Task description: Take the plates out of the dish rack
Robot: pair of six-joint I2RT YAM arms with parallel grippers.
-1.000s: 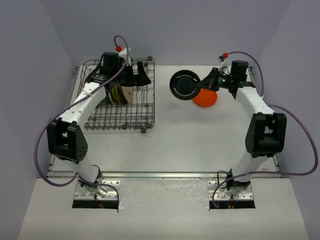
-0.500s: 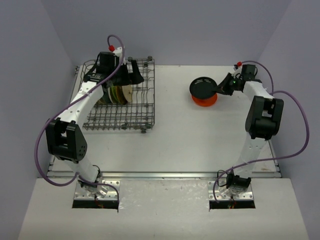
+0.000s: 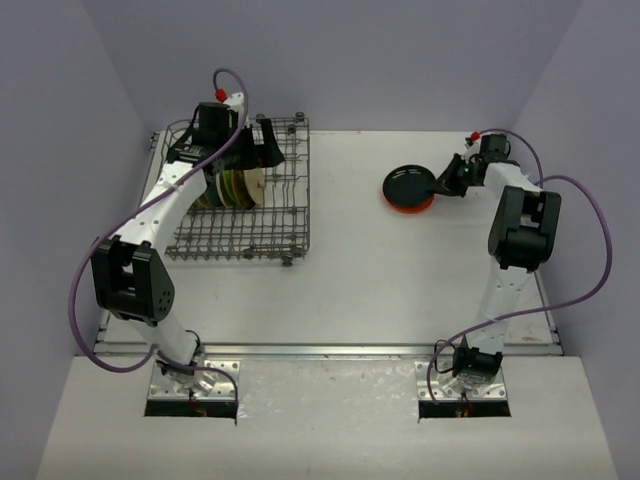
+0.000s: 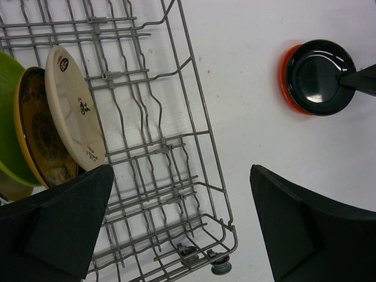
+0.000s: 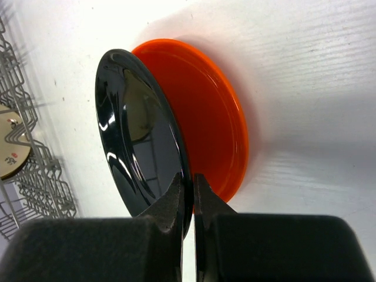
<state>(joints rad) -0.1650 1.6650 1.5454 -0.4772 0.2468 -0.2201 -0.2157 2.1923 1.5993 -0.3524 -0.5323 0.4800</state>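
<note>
While the right gripper (image 5: 189,183) pinches a black plate (image 5: 141,135), the left gripper (image 4: 181,171) gapes wide — white table (image 3: 400,270), lilac walls (image 3: 400,60).

left pincer (image 4: 181,176) spread wide, right pincer (image 5: 189,183) pinched shut

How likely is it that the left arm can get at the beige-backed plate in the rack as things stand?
Probably yes: the open left claw hangs over the dish rack, and the beige-backed plate stands outermost in its row, nothing covering its exposed side.

Top view overhead, left wrist above dish rack (image 4: 160,149), right wrist seemingly sideways, close, black plate (image 5: 138,147) in all
</note>
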